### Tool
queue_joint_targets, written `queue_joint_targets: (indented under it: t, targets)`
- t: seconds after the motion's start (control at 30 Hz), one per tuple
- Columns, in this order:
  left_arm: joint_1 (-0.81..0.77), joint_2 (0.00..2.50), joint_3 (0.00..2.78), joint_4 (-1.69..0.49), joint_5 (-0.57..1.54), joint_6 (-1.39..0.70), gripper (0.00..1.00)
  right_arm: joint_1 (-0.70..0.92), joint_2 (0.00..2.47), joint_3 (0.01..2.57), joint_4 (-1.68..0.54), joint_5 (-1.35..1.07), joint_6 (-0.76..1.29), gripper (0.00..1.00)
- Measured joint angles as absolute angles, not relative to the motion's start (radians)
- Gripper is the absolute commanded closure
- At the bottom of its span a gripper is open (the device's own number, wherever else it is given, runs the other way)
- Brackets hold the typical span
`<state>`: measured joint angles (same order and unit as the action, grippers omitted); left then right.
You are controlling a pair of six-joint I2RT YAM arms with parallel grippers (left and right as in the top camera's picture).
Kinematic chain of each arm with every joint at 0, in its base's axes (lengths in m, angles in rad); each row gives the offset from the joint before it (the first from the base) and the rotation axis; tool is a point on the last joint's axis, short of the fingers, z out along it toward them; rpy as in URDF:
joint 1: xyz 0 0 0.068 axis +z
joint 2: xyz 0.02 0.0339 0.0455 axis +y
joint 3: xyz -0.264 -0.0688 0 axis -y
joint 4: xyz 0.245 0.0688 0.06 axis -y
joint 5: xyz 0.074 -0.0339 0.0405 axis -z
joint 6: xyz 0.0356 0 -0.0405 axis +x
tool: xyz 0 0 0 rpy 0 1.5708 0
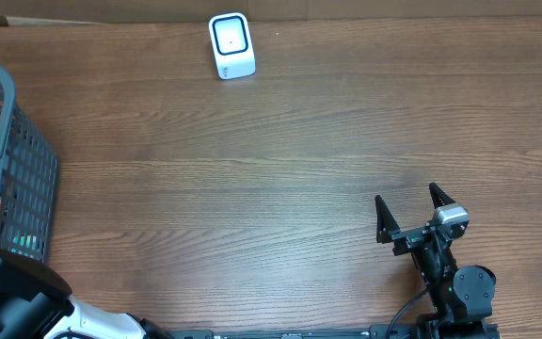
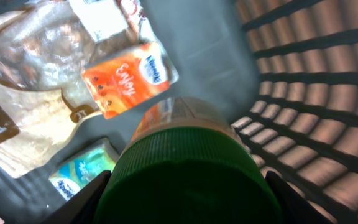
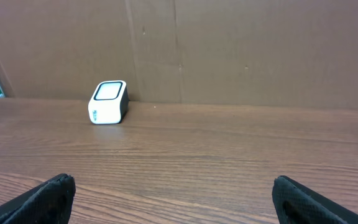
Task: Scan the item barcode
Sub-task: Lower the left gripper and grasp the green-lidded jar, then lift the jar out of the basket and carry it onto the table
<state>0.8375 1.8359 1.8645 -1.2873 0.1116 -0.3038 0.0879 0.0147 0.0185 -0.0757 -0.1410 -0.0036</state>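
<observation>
Left wrist view: the left gripper (image 2: 185,208) pinches a green-capped plastic bottle (image 2: 185,165) inside the grey mesh plastic basket (image 2: 319,93). The right gripper (image 3: 173,190) stands spread wide over the brown wooden table (image 3: 241,152), the white boxy barcode scanner (image 3: 109,102) well beyond.

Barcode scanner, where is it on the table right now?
In the overhead view the scanner stands by the far edge of the table, left of centre, well beyond the basket.
</observation>
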Motion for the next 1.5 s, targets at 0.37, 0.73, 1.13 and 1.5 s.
queue_joint_targets:
  t: [0.37,0.73,1.13,1.5]
  targets:
    - [0.838,1.836,2.329,-1.514,0.279,-0.286,0.60,0.088,0.015,0.019,-0.076,-0.141,-0.004,0.00]
    - [0.685,1.815,2.565,-1.684,0.416,-0.230,0.61,0.088,0.015,0.019,-0.076,-0.141,-0.004,0.00]
    - [0.242,1.799,2.526,-1.691,0.336,-0.183,0.60,0.088,0.015,0.019,-0.076,-0.141,-0.004,0.00]
    - [-0.053,1.795,2.171,-1.680,0.151,-0.200,0.60,0.088,0.015,0.019,-0.075,-0.141,-0.004,0.00]
